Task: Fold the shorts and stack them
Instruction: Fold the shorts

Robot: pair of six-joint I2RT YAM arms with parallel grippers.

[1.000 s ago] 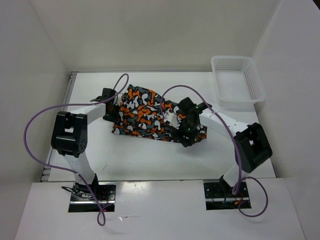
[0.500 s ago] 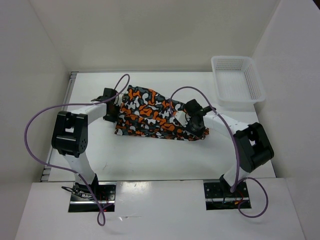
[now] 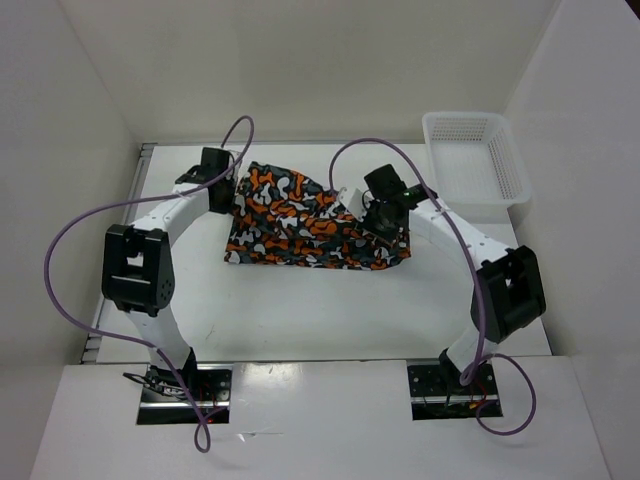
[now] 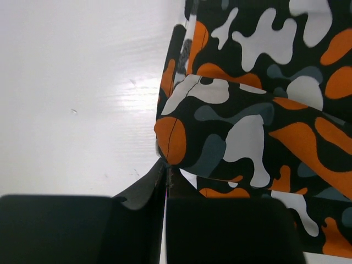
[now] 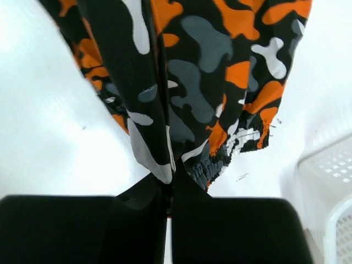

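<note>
Left gripper [image 4: 165, 171] and right gripper [image 5: 169, 184] clench opposite ends of the shorts [image 3: 310, 222], stretched toward the table's [image 3: 300, 300] far edge (apparently for folding).

Open table [image 3: 300, 310] in front of shorts [image 3: 310, 215]; basket [image 3: 475, 160] blocks far-right corner.

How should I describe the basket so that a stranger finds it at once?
Start at the white table, then go to its far right corner. The basket stands there. It is plain white plastic mesh, unlike the soft shorts with orange, grey and black blotches nearer the middle.
</note>
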